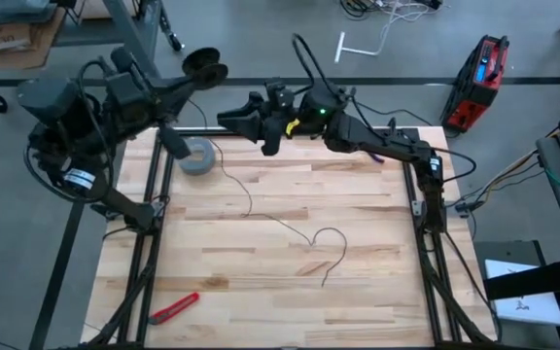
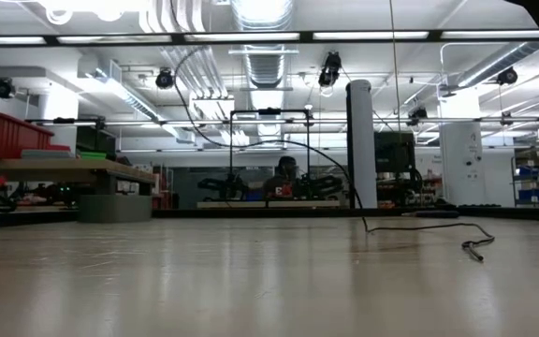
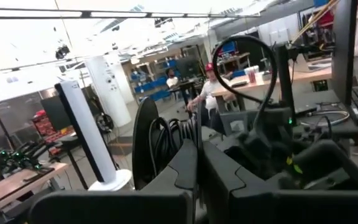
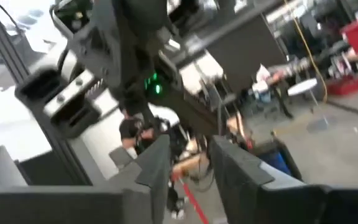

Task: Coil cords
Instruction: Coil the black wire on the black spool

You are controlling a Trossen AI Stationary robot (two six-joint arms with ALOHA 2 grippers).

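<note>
Thin black cord lies loose across mid-table, curling into a hook near centre, its free end resting flat on the wood. It runs up toward my left gripper, raised past the table's far edge, pressed together on the black reel. My right gripper hovers over the far edge, pointing left, fingers slightly parted, pinching nothing. Grey tape roll sits between.

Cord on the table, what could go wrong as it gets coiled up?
The cord runs by the tape roll, so winding may drag it. Its looped end could knot. The left gripper holds the reel beyond the table; a slip could drop it. The right gripper waits beside it.
</note>
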